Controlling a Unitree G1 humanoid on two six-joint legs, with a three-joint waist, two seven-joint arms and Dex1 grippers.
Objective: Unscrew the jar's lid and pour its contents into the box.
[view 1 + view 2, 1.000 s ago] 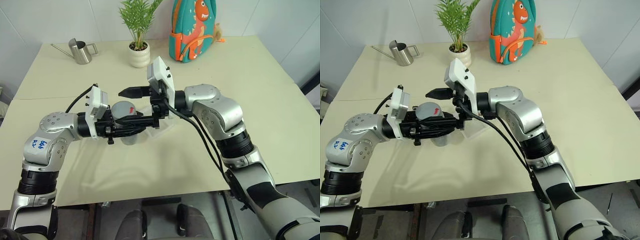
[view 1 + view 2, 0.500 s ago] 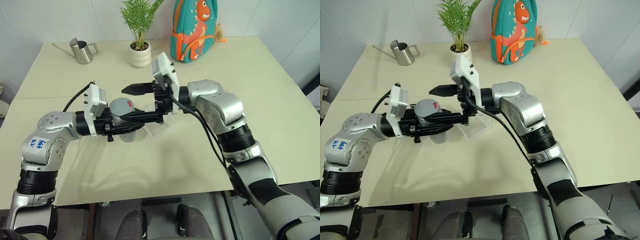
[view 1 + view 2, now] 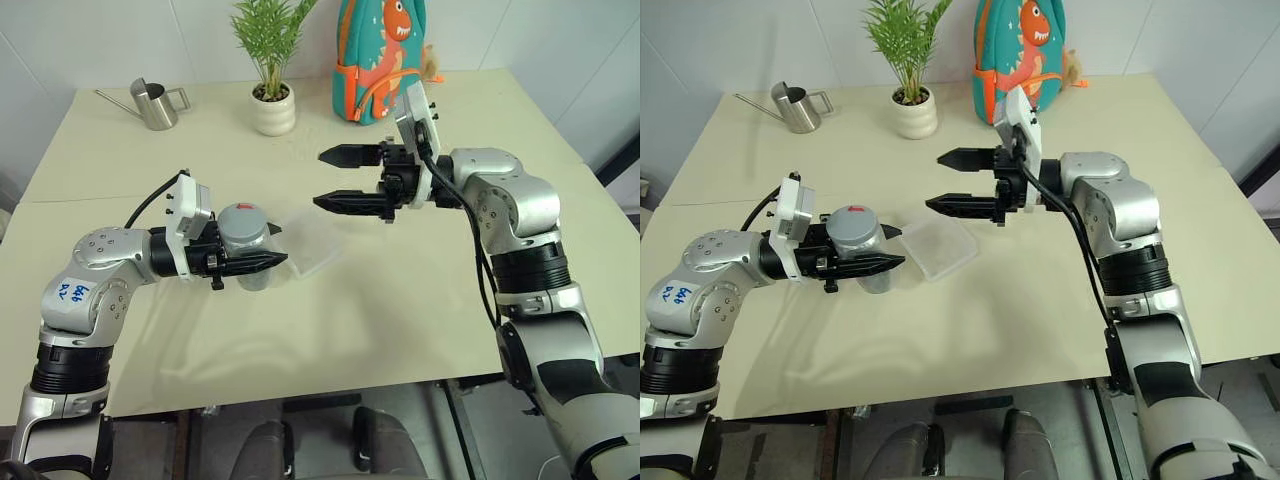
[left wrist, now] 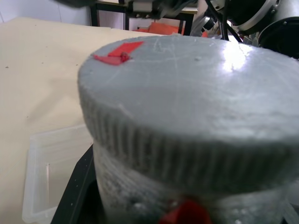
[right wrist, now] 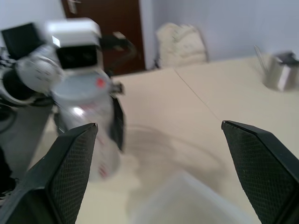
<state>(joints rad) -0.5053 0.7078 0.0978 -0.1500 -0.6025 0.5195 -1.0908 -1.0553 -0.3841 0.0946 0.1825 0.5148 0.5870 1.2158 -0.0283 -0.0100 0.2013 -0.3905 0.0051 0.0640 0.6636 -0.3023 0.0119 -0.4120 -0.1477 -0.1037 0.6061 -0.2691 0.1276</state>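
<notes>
The jar (image 3: pixel 247 262), squat and whitish, hangs a little above the table with my left gripper (image 3: pixel 268 250) shut on its body. The grey lid (image 3: pixel 243 222) with its red mark sits on top of the jar; close up, the lid (image 4: pixel 187 93) has a ribbed edge. The contents are hidden inside. The clear box (image 3: pixel 940 247) lies on the table just right of the jar. My right gripper (image 3: pixel 320 180) hovers open and empty beyond the box, pointing left toward the jar, well apart from it. From that wrist the jar is off to the left.
At the table's back stand a steel watering can (image 3: pixel 153 103), a white plant pot (image 3: pixel 273 108) and a teal dinosaur backpack (image 3: pixel 385 55). The cream table (image 3: pixel 330 320) has a seam along its left half.
My right gripper, which straddled the lid a second ago, has drawn away to the right, still open. The left gripper keeps the jar in place.
</notes>
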